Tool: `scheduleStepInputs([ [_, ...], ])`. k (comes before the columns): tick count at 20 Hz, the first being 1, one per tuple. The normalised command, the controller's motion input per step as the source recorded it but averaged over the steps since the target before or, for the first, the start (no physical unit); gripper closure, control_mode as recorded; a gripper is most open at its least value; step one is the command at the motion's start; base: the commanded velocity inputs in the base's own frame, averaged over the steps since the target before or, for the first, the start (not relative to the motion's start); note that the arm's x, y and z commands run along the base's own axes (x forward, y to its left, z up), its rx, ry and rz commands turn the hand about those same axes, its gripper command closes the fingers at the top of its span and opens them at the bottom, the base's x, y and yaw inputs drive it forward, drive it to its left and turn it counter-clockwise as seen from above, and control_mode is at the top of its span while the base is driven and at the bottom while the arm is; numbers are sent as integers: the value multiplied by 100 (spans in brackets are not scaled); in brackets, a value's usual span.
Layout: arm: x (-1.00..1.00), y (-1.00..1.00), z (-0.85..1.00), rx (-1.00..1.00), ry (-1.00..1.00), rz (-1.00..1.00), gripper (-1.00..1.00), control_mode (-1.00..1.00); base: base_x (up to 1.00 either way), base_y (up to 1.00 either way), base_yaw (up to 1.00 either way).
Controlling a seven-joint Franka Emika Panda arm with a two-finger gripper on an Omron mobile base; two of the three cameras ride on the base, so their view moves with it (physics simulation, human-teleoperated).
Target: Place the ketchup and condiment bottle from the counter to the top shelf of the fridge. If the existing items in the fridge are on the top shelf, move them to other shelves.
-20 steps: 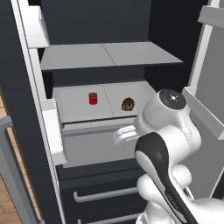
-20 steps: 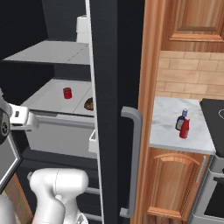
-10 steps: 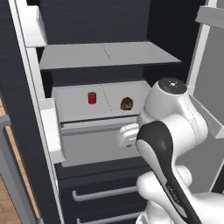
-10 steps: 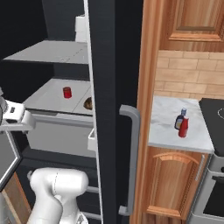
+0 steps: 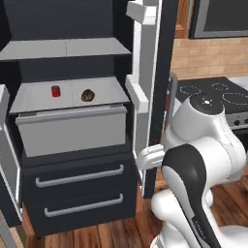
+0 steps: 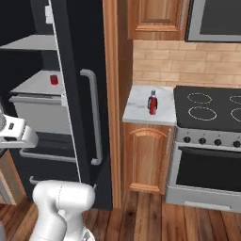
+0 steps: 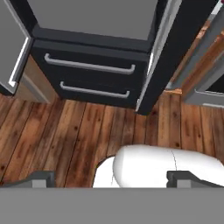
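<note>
Grey shelves have slid to the left of both base views since a moment ago, and the bench and stove have come into sight. My base has turned to the right while the things themselves stayed put, so I judge I am leaving the fridge (image 5: 72, 193) to fetch the bottles.

Well up and to the left of my pincer (image 7: 113, 180), the top shelf (image 5: 63, 48) carries none of the existing items. The red can (image 5: 56, 91) and the brown lump (image 5: 87, 95) stand apart on the lower shelf (image 5: 29, 97), over the pale drawer (image 5: 72, 133). By my reckoning nothing needs shifting off the top shelf.

My pincer hangs low with its fingers spread wide and nothing between them. It looks down at the plank floor (image 7: 65, 131), with the two black drawers (image 7: 87, 74) just ahead of it. I cannot see into either drawer.

Right of the pincer stands the black fridge door with its grey bar handle (image 6: 94, 117).

Further right and higher, well apart from the pincer, the marbled bench (image 6: 139, 110) bears both bottles. The ketchup (image 6: 152, 109) is in front and the condiment bottle (image 6: 152, 98) is close behind it; I cannot tell whether they touch. Neither has been picked up, so the placing is not yet begun. Beyond them lies the black stovetop (image 6: 207, 103).
</note>
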Motion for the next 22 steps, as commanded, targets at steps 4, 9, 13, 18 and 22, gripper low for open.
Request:
scheduleStepInputs([
  [4, 0, 0, 0, 0, 0, 0, -100, 100, -10, -100, -26],
  [9, 0, 0, 0, 0, 0, 0, -100, 100, 54, -95, -30],
  [13, 0, 0, 0, 0, 0, 0, -100, 100, 99, -28, -3],
  [18, 0, 0, 0, 0, 0, 0, -100, 100, 85, 0, 9],
  [22, 0, 0, 0, 0, 0, 0, -100, 100, 38, -44, 6],
])
